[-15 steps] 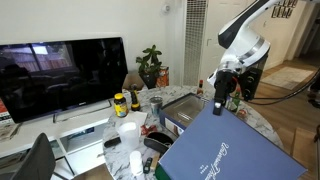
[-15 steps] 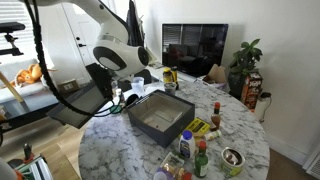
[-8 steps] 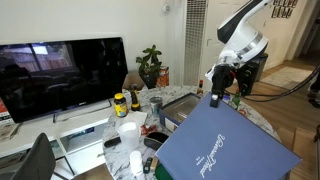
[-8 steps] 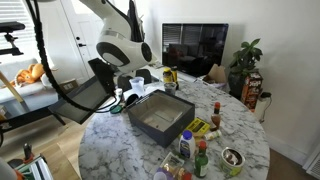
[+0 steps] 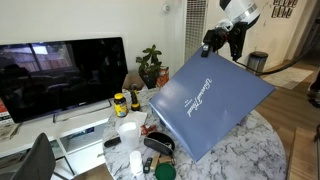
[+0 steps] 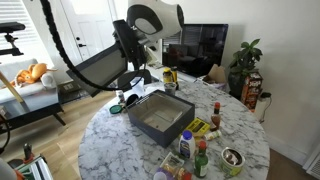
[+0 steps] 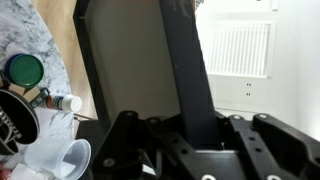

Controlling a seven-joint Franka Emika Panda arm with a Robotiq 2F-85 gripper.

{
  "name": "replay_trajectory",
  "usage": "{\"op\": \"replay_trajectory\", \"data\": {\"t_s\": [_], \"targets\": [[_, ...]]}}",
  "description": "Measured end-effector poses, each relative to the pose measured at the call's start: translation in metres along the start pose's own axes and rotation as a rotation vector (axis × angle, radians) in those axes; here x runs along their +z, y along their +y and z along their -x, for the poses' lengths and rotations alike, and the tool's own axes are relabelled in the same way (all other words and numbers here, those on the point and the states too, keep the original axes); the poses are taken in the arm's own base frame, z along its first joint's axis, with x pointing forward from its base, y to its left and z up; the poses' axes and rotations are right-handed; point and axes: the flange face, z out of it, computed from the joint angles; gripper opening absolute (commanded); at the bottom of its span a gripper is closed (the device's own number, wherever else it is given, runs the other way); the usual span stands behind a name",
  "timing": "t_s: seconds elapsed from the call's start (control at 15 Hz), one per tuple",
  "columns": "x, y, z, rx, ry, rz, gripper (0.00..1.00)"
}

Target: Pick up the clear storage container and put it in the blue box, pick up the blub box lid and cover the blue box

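My gripper is shut on the edge of the blue box lid, a large flat navy panel with white script. It holds the lid high and tilted over the table. The lid also shows as a dark panel in an exterior view, hanging from the gripper. In the wrist view the lid's rim runs between the jaws. The open blue box stands on the marble table. Its inside looks pale grey, and I cannot make out the clear storage container for certain.
Sauce bottles and jars crowd the table's near side, and a yellow-lidded jar and white cups stand by the edge. A TV and a plant stand behind the table. The round marble table has bare stone on that side.
The gripper has risen sharply with the lid. The lid has swung up from low over the table's edge to a steep tilt beside the box.
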Motion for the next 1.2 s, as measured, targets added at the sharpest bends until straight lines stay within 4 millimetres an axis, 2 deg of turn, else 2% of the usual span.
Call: {"op": "replay_trajectory", "data": {"t_s": [0.2, 0.67, 1.2], "targets": [[-0.033, 0.002, -0.026, 0.040, 0.000, 0.027, 0.00], [-0.085, 0.031, -0.079, 0.130, -0.041, 0.072, 0.00], [-0.093, 0.038, -0.092, 0.131, -0.038, 0.080, 0.00]]}}
